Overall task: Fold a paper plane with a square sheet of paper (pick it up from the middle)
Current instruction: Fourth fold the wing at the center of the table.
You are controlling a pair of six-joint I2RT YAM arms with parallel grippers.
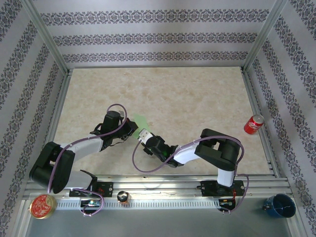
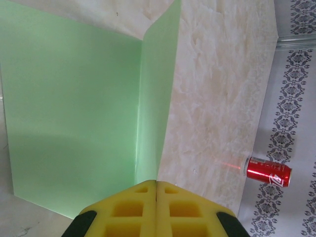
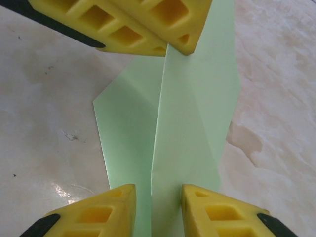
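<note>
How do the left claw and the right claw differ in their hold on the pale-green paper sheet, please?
The left claw is shut on the thin pale-green paper sheet; the right claw is open. The left claw pinches the crease; the right claw only straddles the raised fold. Both have yellow pads.

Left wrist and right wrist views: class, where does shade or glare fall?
Left wrist view: the square sheet of paper darkens in a band low down, and a red glint lies on the table beside the red can. Right wrist view: a white glare patch on the table lower left; the paper's panels differ in shade.
</note>
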